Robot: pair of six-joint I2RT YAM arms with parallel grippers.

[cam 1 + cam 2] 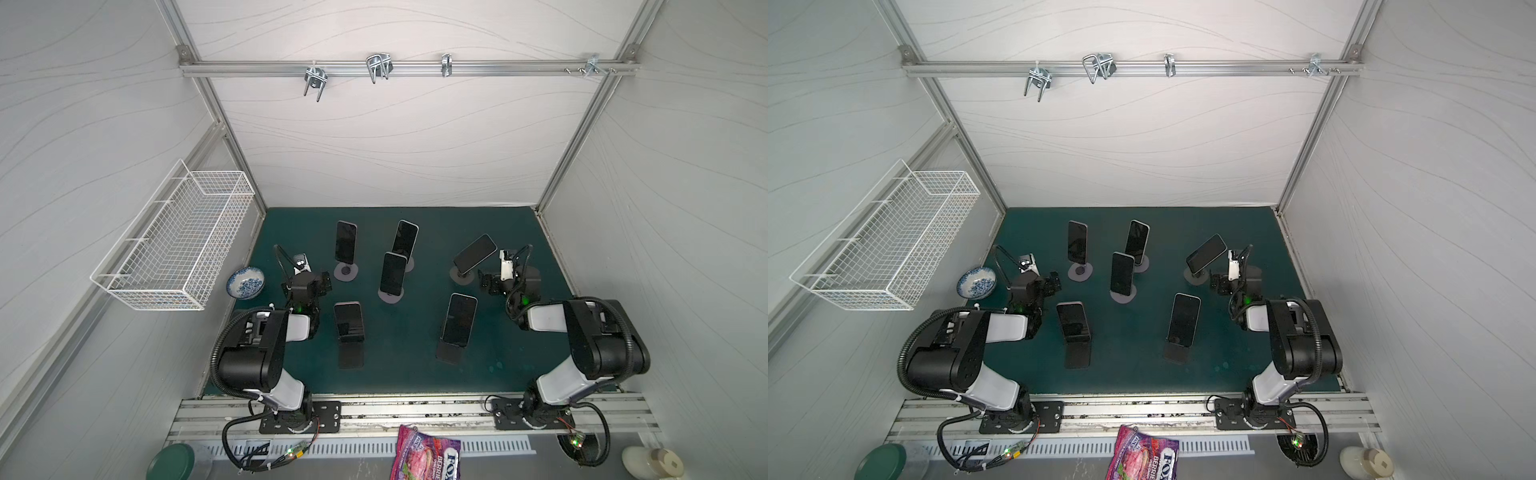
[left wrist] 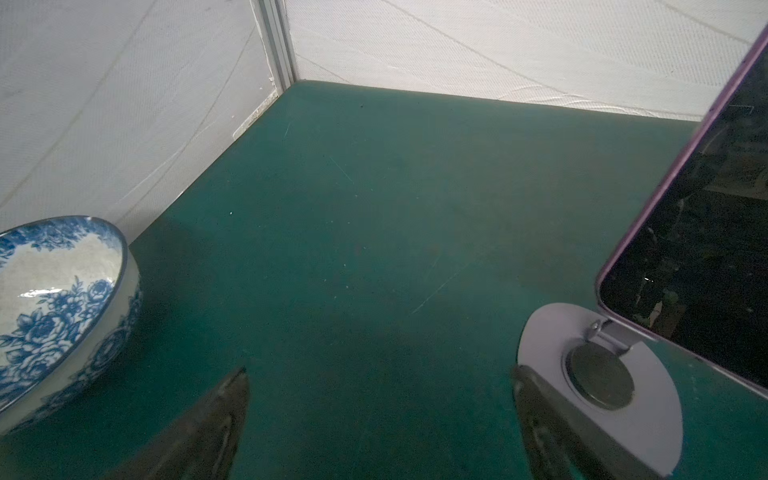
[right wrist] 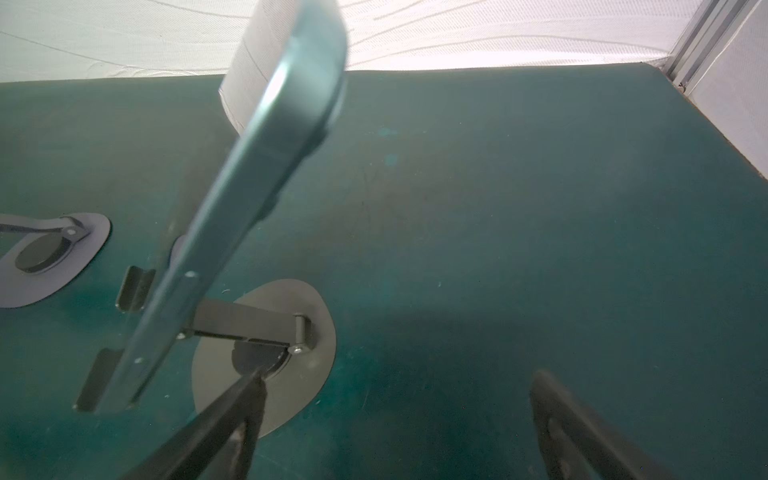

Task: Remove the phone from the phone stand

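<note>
Both empty, jaws spread wide: left gripper (image 2: 380, 370), right gripper (image 3: 399, 376). Teal-edged, dark-screened slab phone (image 3: 270, 158) sits tilted on round grey phone stand (image 3: 305, 386), just beside right gripper. Likely rigid, light, slick glass, fragile; pinch its long side edges.

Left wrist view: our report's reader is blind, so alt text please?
The open left gripper hovers over a green mat, empty. A dark phone leans on a round stand by one fingertip; a blue floral bowl sits past the other.
</note>
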